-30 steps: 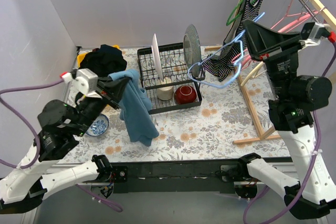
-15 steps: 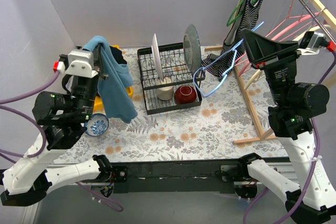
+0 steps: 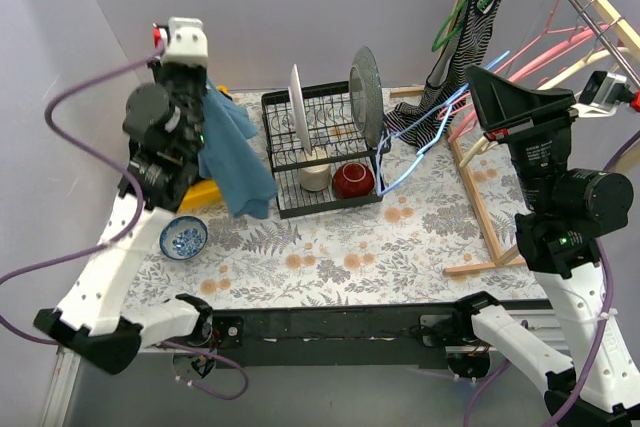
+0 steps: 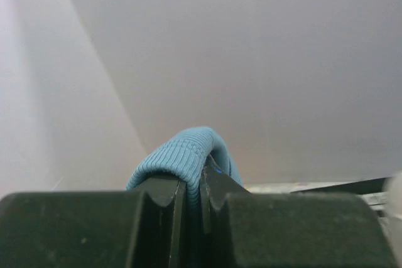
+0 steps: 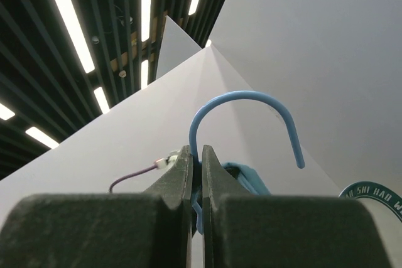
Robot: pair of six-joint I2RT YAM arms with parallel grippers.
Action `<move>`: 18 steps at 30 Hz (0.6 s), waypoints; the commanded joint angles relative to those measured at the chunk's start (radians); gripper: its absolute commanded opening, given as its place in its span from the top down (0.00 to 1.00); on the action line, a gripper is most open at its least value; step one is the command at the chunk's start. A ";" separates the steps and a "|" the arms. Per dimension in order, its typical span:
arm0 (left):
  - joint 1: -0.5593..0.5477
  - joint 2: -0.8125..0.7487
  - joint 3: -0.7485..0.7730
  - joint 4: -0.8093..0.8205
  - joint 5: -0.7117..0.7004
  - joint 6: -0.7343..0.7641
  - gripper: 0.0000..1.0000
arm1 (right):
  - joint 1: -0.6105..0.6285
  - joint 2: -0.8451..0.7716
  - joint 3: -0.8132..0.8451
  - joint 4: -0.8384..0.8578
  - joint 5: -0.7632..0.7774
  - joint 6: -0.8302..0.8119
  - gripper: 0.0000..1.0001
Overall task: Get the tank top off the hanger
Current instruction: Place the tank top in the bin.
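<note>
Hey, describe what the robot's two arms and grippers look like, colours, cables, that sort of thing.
The left arm and right arm have white links, chunky black joints and trailing purple cables. Each wrist carries a white block with a red spot. The left gripper and right gripper have black wedge-shaped fingers.

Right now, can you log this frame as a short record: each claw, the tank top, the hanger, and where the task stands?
left claw: shut on the teal tank top, held high at the table's left
right claw: shut on the blue hanger, just below its hook
garment: hangs free from the left claw, apart from the hanger
hanger: looks bare, held near the wooden rack
task status: tank top appears off the hanger
</note>
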 commanded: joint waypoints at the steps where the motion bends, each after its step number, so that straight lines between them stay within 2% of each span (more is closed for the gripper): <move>1: 0.270 0.099 0.105 -0.204 0.103 -0.275 1.00 | -0.005 -0.046 -0.010 0.014 0.043 -0.066 0.99; 4: 0.419 0.140 0.120 -0.175 0.099 -0.330 1.00 | -0.004 -0.048 -0.007 0.001 0.043 -0.079 0.99; 7: 0.478 0.189 0.165 -0.194 0.128 -0.370 1.00 | -0.005 -0.046 -0.007 -0.006 0.043 -0.096 0.99; 14: 0.504 0.271 0.156 -0.191 0.246 -0.405 1.00 | -0.005 -0.066 -0.036 -0.006 0.072 -0.124 0.99; 17: 0.508 0.260 0.070 -0.191 0.348 -0.512 1.00 | -0.004 -0.077 -0.050 0.001 0.086 -0.141 0.99; 18: 0.510 0.237 -0.009 -0.182 0.382 -0.537 1.00 | -0.004 -0.081 -0.061 0.001 0.091 -0.141 0.99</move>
